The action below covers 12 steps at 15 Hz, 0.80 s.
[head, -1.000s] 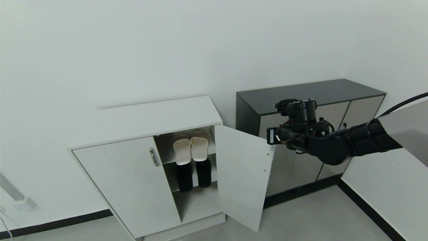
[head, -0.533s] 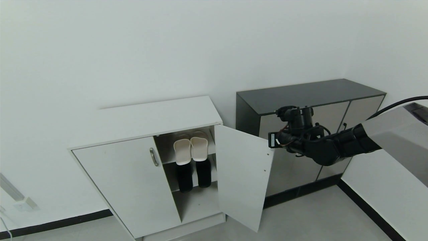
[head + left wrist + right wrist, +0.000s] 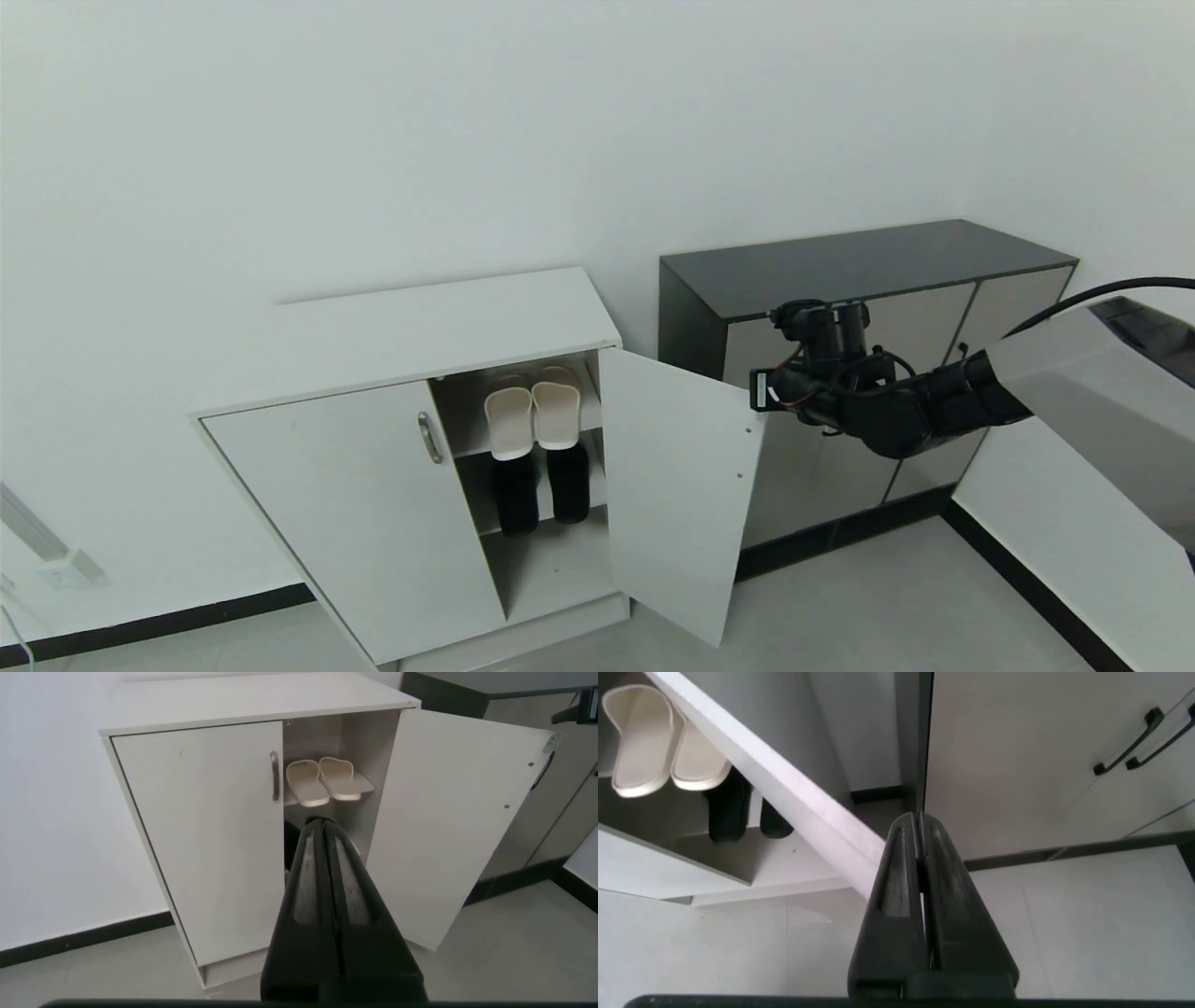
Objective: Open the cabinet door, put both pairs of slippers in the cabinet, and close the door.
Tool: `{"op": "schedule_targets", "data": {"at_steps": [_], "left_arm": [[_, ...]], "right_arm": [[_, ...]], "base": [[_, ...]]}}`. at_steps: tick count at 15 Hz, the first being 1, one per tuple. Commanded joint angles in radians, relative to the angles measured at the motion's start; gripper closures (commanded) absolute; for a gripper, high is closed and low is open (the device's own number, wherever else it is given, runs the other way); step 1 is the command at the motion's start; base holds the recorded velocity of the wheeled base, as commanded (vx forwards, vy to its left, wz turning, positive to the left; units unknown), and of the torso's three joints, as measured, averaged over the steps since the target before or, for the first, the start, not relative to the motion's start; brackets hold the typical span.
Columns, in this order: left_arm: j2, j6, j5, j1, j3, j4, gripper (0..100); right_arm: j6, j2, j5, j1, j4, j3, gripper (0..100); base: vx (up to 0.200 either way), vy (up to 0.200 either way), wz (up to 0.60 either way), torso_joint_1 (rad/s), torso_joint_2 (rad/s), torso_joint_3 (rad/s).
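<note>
White cabinet open, both slipper pairs on its shelves

White laminate two-door cabinet [image 3: 420,327] stands on the floor against the wall, its left-hand door shut and its right-hand door [image 3: 677,485] swung wide. A pair of cream slippers [image 3: 532,415] lies side by side at the front edge of the upper shelf. A pair of black slippers [image 3: 541,490] sits directly beneath on the shelf below.

From the head view, the right gripper [image 3: 761,390] hangs at the free edge of the open door, in front of a dark grey sideboard [image 3: 868,257] next to the cabinet. Its wrist view looks down along that door edge and shows the jaws pressed together, plus black bar handles [image 3: 1139,742] on the sideboard fronts.

In the left wrist view, the left gripper [image 3: 322,826] faces the cabinet squarely from farther back, jaws together. That view also shows the metal handle [image 3: 275,775] on the shut door.
</note>
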Motion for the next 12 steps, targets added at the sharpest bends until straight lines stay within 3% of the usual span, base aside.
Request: {"op": "schedule_targets", "data": {"at_steps": [1, 8, 11, 12], "left_arm": [[0.001, 0.000, 0.000, 0.000, 0.000, 0.000, 100], [0.001, 0.000, 0.000, 0.001, 0.000, 0.000, 100], [0.001, 0.000, 0.000, 0.001, 0.000, 0.000, 100], [0.001, 0.000, -0.001, 0.001, 0.000, 0.000, 100]], "right_arm": [[0.001, 0.026, 0.000, 0.001, 0.000, -0.016, 100], [0.003, 0.033, 0.000, 0.004, 0.003, -0.021, 100], [0.020, -0.013, 0.000, 0.034, 0.005, 0.021, 100], [0.021, -0.059, 0.000, 0.082, 0.000, 0.087, 100]], "base": [[0.000, 0.000, 0.00, 0.000, 0.00, 0.000], [0.000, 0.000, 0.00, 0.000, 0.00, 0.000], [0.000, 0.000, 0.00, 0.000, 0.00, 0.000], [0.000, 0.000, 0.00, 0.000, 0.00, 0.000]]}}
